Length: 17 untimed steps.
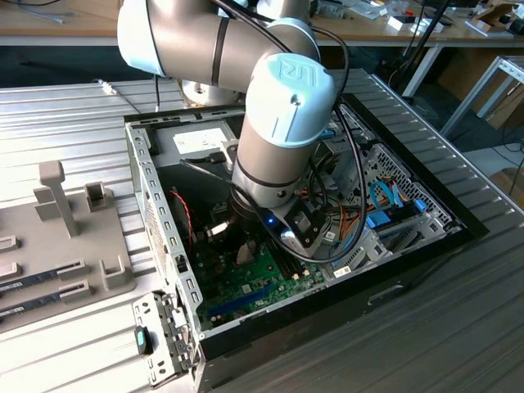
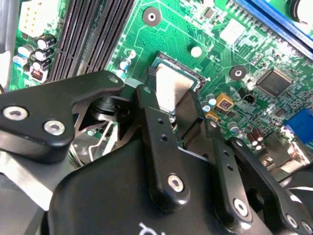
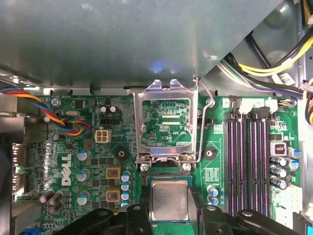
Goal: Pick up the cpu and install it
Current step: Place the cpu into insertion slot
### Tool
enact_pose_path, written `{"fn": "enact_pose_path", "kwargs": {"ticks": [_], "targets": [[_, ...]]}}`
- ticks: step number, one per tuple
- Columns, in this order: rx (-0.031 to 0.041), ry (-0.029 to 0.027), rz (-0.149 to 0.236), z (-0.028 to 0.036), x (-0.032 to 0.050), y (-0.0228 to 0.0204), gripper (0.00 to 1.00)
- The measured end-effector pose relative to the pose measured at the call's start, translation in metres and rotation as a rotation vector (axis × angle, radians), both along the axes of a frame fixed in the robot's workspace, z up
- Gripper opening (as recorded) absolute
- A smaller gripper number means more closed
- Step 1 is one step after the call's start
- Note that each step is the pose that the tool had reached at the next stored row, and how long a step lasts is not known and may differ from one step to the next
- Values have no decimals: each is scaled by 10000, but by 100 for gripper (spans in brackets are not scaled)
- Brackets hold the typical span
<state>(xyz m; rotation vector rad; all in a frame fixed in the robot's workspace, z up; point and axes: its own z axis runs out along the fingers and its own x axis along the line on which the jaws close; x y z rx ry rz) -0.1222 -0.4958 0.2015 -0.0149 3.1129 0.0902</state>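
Note:
The cpu point(image 3: 169, 198), a silvery square with a thin green rim, sits between my gripper's point(image 3: 169, 211) two black fingers point(image 3: 138, 218). In the second wrist view the cpu point(image 2: 171, 81) lies level at the socket's dark frame point(image 2: 188, 68) on the green motherboard point(image 2: 161, 34), and the gripper point(image 2: 171, 98) is shut on its two opposite edges. I cannot tell whether the chip rests fully in the socket. In the exterior view the arm point(image 1: 274, 139) reaches down into the open computer case point(image 1: 151, 196), partly hiding the chip.
The socket's metal load plate point(image 3: 166, 95) stands flipped open beside the chip, with its wire lever point(image 3: 209, 105) raised. Memory slots point(image 3: 247, 147) run along one side, and coloured cables point(image 3: 68, 122) lie on the other. A grey fixture tray point(image 1: 74, 237) lies at the exterior view's left.

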Motion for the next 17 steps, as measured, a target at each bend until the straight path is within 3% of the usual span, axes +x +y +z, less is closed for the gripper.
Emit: {"fn": "enact_pose_path", "kwargs": {"ticks": [2, 5, 8, 10, 11, 15, 17], "targets": [[80, -2, 0, -1, 0, 1, 41], [83, -7, 1, 1, -9, -12, 41], [-5, -24, -1, 13, -23, -19, 41], [-193, -29, 0, 40, -28, -20, 41], [-229, -29, 1, 44, -27, -20, 41], [-242, -28, -10, 44, -31, -19, 41], [-241, -25, -248, 39, -33, -20, 41]]}}
